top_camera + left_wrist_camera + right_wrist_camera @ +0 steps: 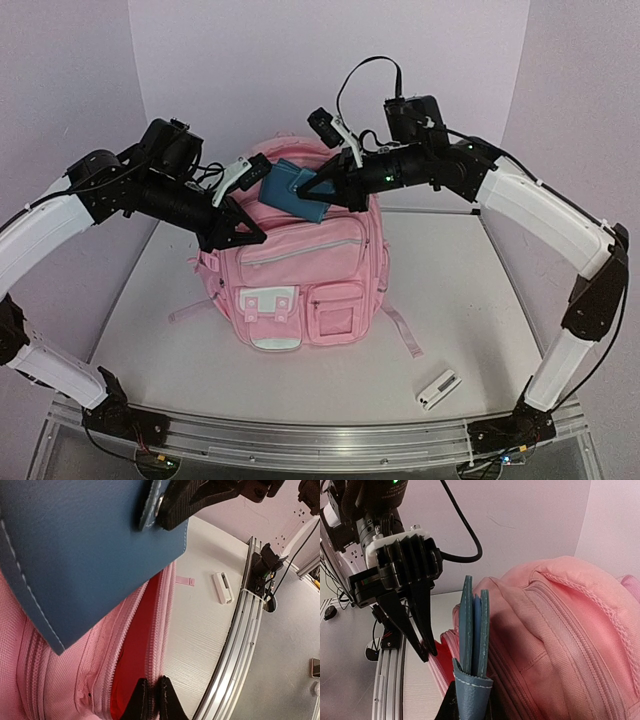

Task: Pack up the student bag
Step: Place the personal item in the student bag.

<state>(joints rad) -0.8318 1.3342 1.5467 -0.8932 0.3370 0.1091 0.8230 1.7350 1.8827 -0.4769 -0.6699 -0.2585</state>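
The light-pink student bag (300,285) stands in the middle of the table, its top zip open and red lining (134,650) showing. My left gripper (245,235) is shut on the front zip edge of the opening (150,702) and holds it apart. My right gripper (325,185) is shut on a blue leather notebook case (290,192) by its strap and holds it just above the opening. The case fills the top of the left wrist view (85,550) and hangs edge-on in the right wrist view (473,625), beside the bag (560,640) and my left gripper (424,652).
A small white device (437,388) lies on the table at the front right; it also shows in the left wrist view (222,587). A metal rail (320,440) runs along the near edge. A loose pink strap (400,335) trails right of the bag.
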